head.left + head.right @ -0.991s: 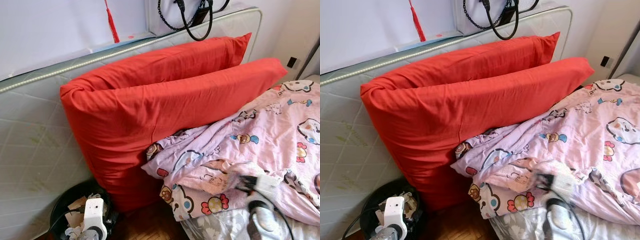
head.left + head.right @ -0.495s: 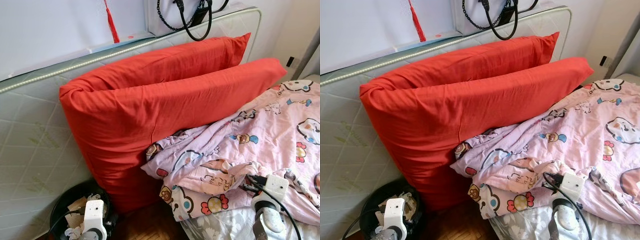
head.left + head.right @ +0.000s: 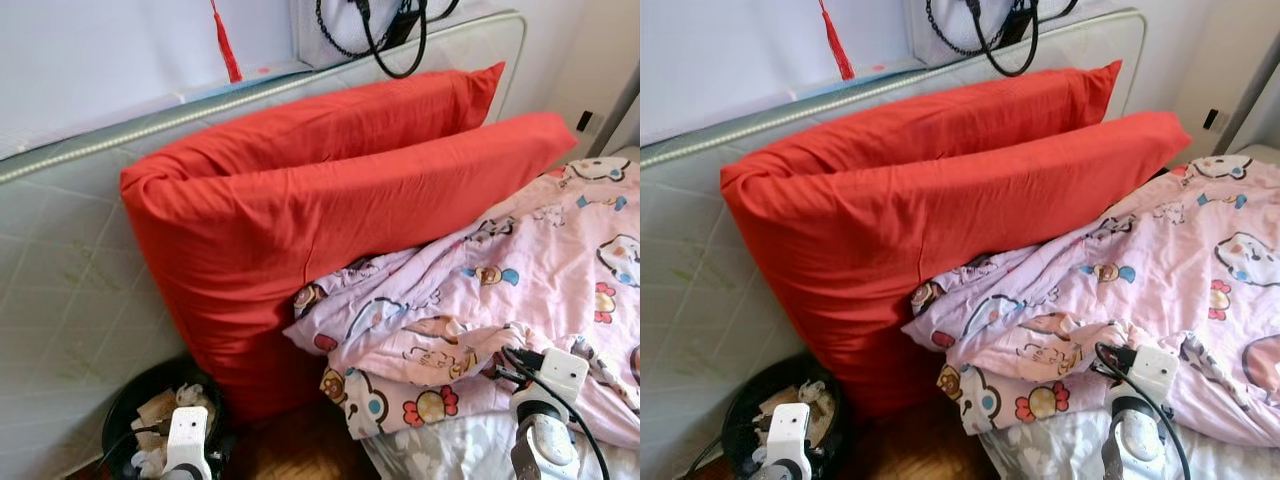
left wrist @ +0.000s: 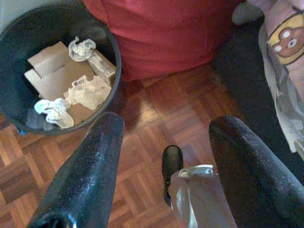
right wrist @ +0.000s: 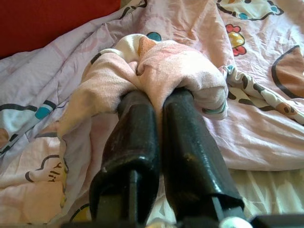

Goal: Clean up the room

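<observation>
A pink cartoon-print quilt (image 3: 520, 270) lies rumpled on the bed, its edge hanging over the near corner. My right gripper (image 5: 159, 97) is shut on a bunched fold of this quilt, and the cloth wraps over both fingertips. Its white wrist (image 3: 548, 375) sits low over the quilt's front edge. A folded red cushion pad leans upright against a bare mattress (image 3: 60, 290). My left gripper (image 4: 168, 126) hangs open over the parquet floor (image 4: 147, 109), beside a black bin (image 4: 116, 61) holding cardboard and crumpled paper.
The bin (image 3: 125, 420) stands on the floor at the foot of the red cushion pad, by my left wrist (image 3: 186, 435). A black handbag strap (image 3: 392, 45) hangs above the mattress top. Grey sheet (image 3: 450, 455) shows under the quilt's edge.
My right wrist has shifted a little to the right, still gripping the quilt fold, and has gone from blurred to still. The left wrist has sunk slightly.
</observation>
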Robot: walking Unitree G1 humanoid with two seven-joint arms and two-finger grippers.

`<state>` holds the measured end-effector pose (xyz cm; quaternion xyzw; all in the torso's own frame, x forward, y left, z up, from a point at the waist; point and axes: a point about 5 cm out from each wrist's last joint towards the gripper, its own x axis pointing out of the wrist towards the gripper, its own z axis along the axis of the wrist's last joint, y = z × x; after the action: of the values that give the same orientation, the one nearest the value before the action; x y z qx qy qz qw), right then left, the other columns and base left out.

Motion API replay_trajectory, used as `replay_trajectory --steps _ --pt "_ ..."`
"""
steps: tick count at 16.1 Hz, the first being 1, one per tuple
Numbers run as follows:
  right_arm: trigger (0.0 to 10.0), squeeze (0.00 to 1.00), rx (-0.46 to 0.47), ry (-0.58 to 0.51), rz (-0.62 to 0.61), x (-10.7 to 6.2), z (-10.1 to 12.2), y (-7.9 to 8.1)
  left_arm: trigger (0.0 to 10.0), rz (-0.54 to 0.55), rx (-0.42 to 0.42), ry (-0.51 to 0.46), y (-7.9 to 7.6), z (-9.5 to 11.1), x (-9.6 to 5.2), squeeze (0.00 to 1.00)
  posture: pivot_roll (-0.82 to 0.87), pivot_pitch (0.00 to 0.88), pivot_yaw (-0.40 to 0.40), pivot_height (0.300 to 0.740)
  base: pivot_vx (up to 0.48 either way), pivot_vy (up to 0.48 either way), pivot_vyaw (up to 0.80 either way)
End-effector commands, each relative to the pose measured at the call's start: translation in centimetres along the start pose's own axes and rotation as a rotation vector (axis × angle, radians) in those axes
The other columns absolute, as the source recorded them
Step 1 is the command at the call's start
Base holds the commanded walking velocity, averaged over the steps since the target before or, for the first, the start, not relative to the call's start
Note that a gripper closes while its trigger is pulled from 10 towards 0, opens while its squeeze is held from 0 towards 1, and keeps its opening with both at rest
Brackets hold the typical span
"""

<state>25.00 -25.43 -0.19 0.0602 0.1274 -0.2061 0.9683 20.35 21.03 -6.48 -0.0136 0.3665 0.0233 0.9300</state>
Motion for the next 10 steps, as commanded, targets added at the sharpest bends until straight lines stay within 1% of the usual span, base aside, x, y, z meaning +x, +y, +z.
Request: replay_trajectory --steps 1,10 --pt "10.0 0.00 0.009 -0.015 -0.004 -0.04 0.15 -0.07 10.0 0.010 -0.002 0.039 0.37 -1.00 -0.32 0.00 0.06 0.000 0.068 0.740 -0.259 0.000 0.00" --pt "10.0 0.00 0.009 -0.018 -0.009 0.00 0.25 -0.41 10.0 0.011 -0.011 0.051 0.06 -1.32 -0.35 0.00 0.06 0.000 0.061 0.740 -0.269 0.000 0.00"
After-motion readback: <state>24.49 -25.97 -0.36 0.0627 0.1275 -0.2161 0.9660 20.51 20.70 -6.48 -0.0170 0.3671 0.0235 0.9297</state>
